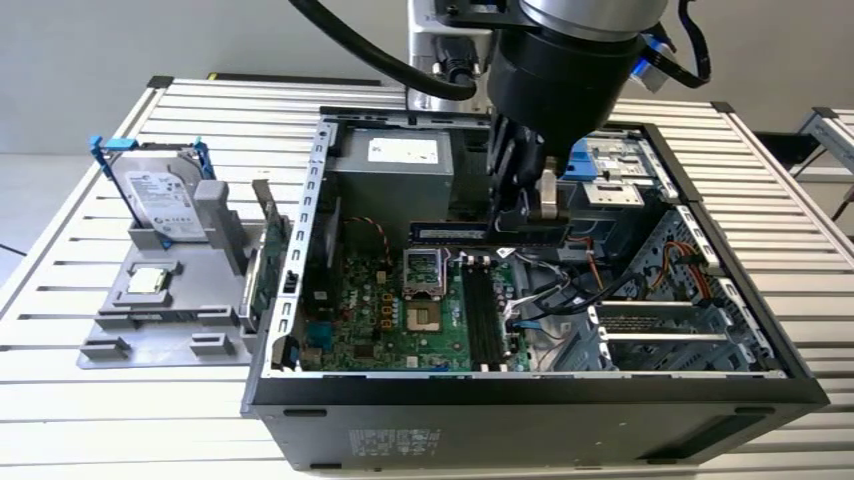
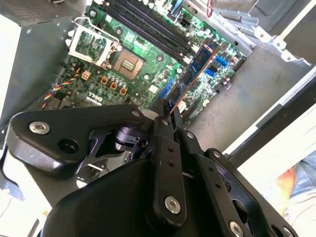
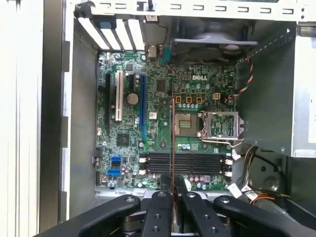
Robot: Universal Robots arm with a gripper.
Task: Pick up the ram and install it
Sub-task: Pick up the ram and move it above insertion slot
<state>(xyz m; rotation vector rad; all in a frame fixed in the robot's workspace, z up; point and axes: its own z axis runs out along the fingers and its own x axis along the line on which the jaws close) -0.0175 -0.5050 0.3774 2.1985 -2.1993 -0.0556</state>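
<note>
One black robot gripper is closed tight on one end of the ram, a long thin blue stick with dark chips. The rest of the stick pokes out past the fingertips. The ram hangs in the air inside the open black computer case, above the big green board on the case floor. It is not touching the long black slots on that board. In the exterior view the stick is close to the grey metal power box at the far wall of the case. The case sits on the white slatted table. Near the table's edge on the exterior view's left, a grey plastic holder carries a silver hard drive in a blue frame and a green card with a metal bracket, both standing up
</note>
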